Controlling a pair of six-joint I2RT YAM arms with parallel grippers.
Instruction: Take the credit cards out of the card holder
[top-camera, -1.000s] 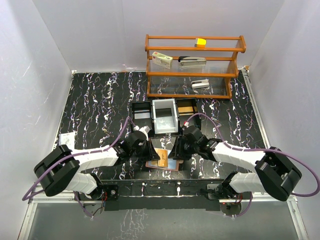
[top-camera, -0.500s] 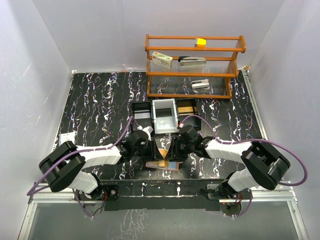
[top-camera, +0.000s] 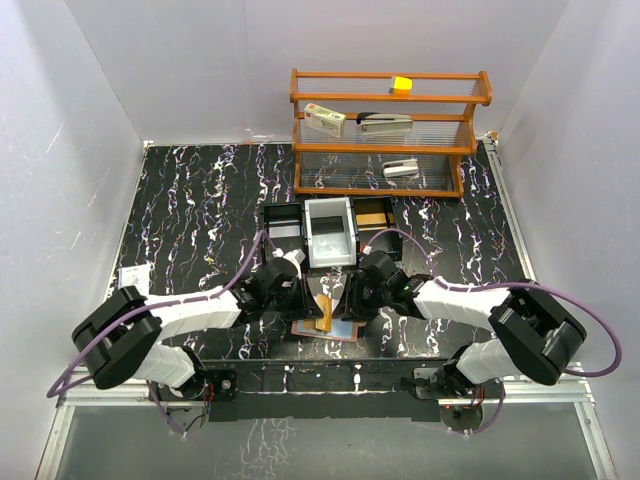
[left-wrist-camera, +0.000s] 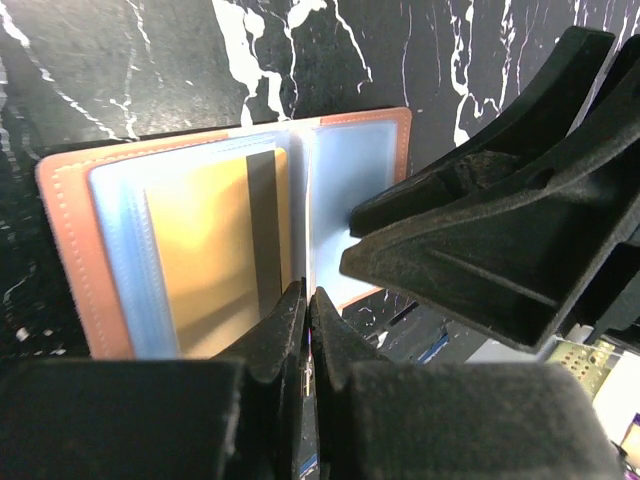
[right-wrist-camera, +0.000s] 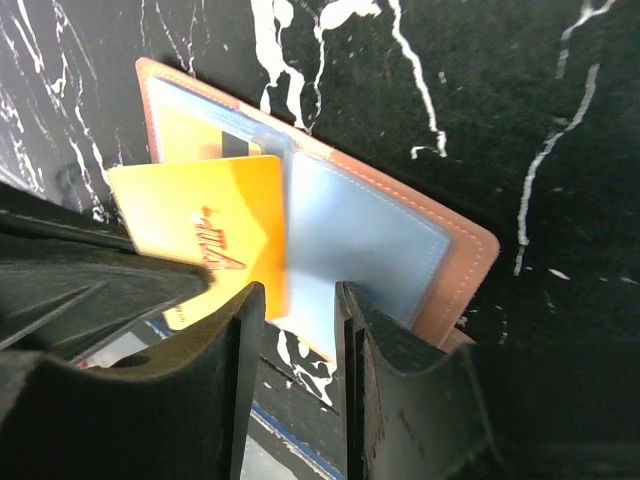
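Your left gripper (left-wrist-camera: 305, 296) is clamped on the thin yellow-orange plastic card (right-wrist-camera: 200, 225), clear of the open salmon-pink bifold card holder (right-wrist-camera: 445, 250) on the table; right gripper (right-wrist-camera: 298, 296) jaws stand apart; the card is probably stiff, slick and light; pinch its edge.

Lower centre, top view — left gripper (top-camera: 311, 304) and right gripper (top-camera: 347, 300) hide most of the card holder (top-camera: 342, 331); the yellow card's (right-wrist-camera: 200, 225) print is blurred.
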